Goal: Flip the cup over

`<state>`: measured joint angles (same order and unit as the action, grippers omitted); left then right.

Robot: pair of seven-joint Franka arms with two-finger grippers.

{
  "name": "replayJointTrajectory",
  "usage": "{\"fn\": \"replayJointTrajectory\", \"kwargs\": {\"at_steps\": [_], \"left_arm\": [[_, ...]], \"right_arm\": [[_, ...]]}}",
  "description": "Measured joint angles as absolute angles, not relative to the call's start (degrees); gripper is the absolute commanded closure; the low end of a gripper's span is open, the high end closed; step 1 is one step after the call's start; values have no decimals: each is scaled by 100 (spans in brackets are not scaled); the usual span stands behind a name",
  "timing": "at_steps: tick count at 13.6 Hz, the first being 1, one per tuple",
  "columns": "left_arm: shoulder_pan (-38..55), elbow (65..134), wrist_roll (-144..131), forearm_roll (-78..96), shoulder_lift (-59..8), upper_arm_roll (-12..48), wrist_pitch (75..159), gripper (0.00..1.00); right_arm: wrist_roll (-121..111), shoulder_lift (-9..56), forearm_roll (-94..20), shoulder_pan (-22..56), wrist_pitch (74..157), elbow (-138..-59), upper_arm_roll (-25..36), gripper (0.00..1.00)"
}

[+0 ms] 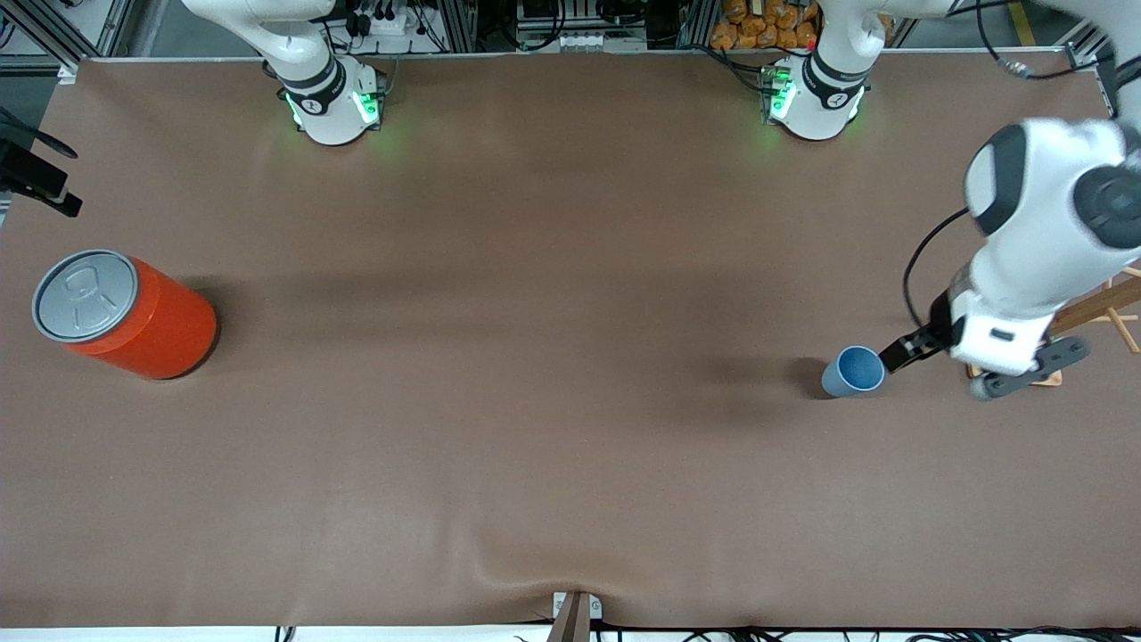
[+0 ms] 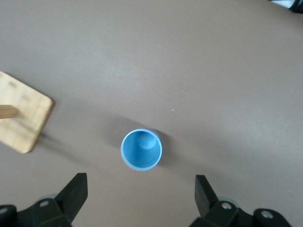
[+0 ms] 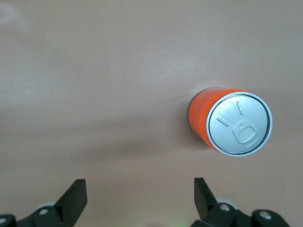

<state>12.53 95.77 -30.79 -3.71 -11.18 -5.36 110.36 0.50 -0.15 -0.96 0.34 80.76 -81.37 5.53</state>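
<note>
Robotics lab — not home, not kitchen. Two white arm bases [image 1: 332, 100] bolted along edge of table, green status lights on. Table [image 1: 553, 357] covered with plain brown mat, nearly bare. At same edge as bases: aluminium frame profiles [image 1: 53, 27], bundles of black cables [image 1: 624, 13], power strip [image 1: 584, 40] — typical test rig. Props are few and unrelated: orange can [image 1: 125, 312], small blue cup [image 1: 854, 372], wooden stand [image 1: 1101, 312].

Can under the right gripper

An orange can [image 3: 230, 124] stands upright on the brown table [image 3: 104, 85], grey lid [image 3: 239, 124] up; the right gripper [image 3: 138, 201] hangs spread wide above.
</note>
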Motion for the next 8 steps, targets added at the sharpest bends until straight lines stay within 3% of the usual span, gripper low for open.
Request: {"fn": "replayJointTrajectory", "kwargs": {"at_steps": [4, 8], "left_arm": [[1220, 8770, -2315, -371, -909, -540, 9896, 0], [1000, 8502, -1615, -253, -754, -562, 9211, 0]], "right_arm": [[50, -11, -96, 34, 8071, -8137, 551, 0], [50, 32, -96, 33, 8062, -8138, 566, 0]]}}
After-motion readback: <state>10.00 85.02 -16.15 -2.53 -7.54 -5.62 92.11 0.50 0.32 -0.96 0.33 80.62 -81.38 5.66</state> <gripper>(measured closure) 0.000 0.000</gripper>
